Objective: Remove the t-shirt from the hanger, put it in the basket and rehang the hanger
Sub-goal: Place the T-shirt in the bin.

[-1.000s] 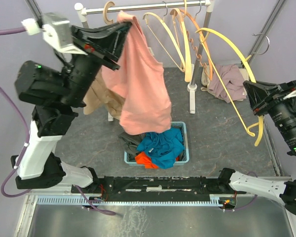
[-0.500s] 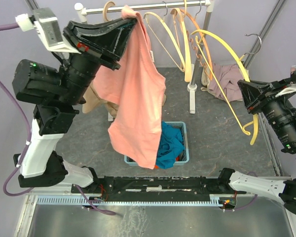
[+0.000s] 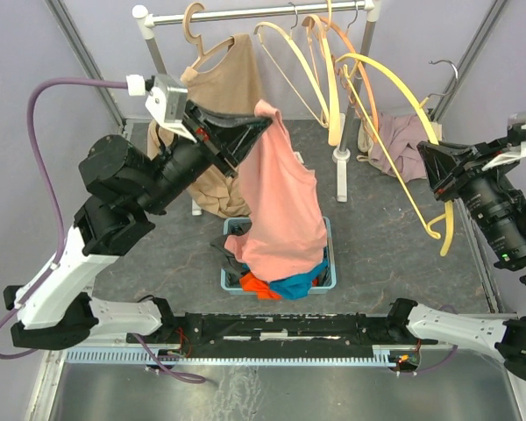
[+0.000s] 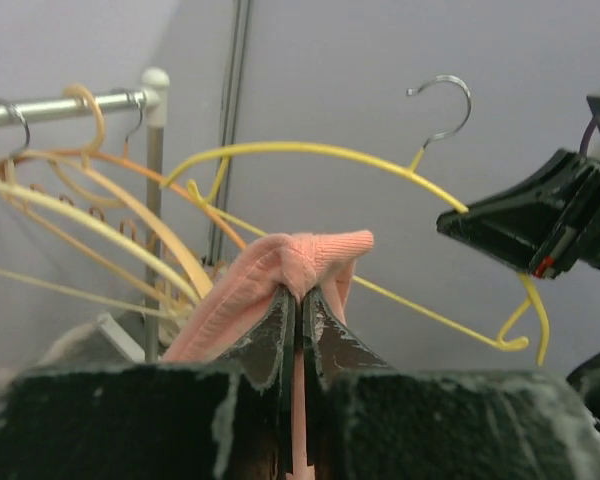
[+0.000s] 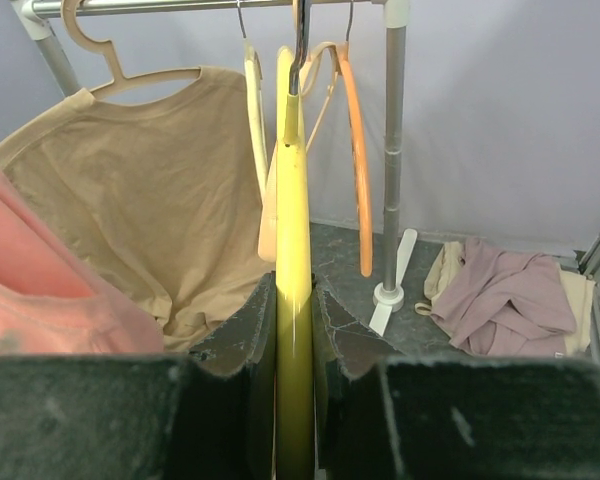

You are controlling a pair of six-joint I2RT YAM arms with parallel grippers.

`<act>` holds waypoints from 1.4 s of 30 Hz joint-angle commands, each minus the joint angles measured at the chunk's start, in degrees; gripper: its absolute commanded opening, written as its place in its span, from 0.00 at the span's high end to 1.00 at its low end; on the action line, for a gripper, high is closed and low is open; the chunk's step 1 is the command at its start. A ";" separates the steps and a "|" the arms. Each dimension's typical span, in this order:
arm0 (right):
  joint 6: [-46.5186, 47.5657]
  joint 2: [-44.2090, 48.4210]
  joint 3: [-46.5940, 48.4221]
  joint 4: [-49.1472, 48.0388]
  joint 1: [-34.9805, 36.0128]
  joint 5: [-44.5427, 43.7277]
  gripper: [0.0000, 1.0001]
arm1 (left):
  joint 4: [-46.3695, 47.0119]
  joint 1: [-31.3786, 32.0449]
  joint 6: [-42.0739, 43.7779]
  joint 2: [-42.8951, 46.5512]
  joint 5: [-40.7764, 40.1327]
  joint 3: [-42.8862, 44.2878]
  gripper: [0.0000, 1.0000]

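The pink t-shirt hangs free of the hanger, pinched at one top fold by my left gripper, which is shut on it. Its lower end drapes onto the clothes in the blue basket. The bare yellow hanger is held off the rail to the right, its hook in the air. My right gripper is shut on the hanger's end. In the right wrist view the jaws clamp the yellow bar on both sides, and the t-shirt shows at the left edge.
A tan shirt hangs on a wooden hanger from the rail. Several empty hangers hang beside it. The rack post stands behind the basket. A mauve garment lies on the floor at back right.
My left gripper has dropped down and to the right with the t-shirt, whose hem now rests in the basket. The tan shirt is uncovered. My right gripper kept the hanger at about the same height.
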State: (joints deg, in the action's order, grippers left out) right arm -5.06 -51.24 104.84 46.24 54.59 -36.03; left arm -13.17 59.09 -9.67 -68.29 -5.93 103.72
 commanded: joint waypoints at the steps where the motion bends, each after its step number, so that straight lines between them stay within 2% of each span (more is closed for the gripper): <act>1: 0.08 -1.00 -0.66 -5.34 -0.12 0.90 0.99 | -2.18 -0.13 -5.08 5.57 -1.77 -6.67 0.97; 12: 0.38 -2.31 -0.87 -5.80 -0.15 1.55 0.99 | -20.88 0.15 -7.86 7.86 -1.05 -14.51 0.97; 24: 1.34 -3.32 -0.57 -6.59 -0.10 1.10 0.99 | -24.66 0.63 -14.47 12.34 0.10 -32.65 0.97; 31: 1.30 -3.84 -0.18 -6.60 -0.14 1.54 0.99 | -23.24 0.98 -15.48 9.21 3.84 -38.17 0.97; 42: 1.64 -3.86 0.78 -5.25 -0.11 3.68 0.99 | -10.14 1.18 -15.84 0.05 6.62 -46.87 0.97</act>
State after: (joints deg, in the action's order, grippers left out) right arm -4.36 -55.20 103.59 44.18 54.59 -34.22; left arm -31.62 59.90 -22.92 -65.10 -2.17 58.41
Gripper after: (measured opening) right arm 0.215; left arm 0.049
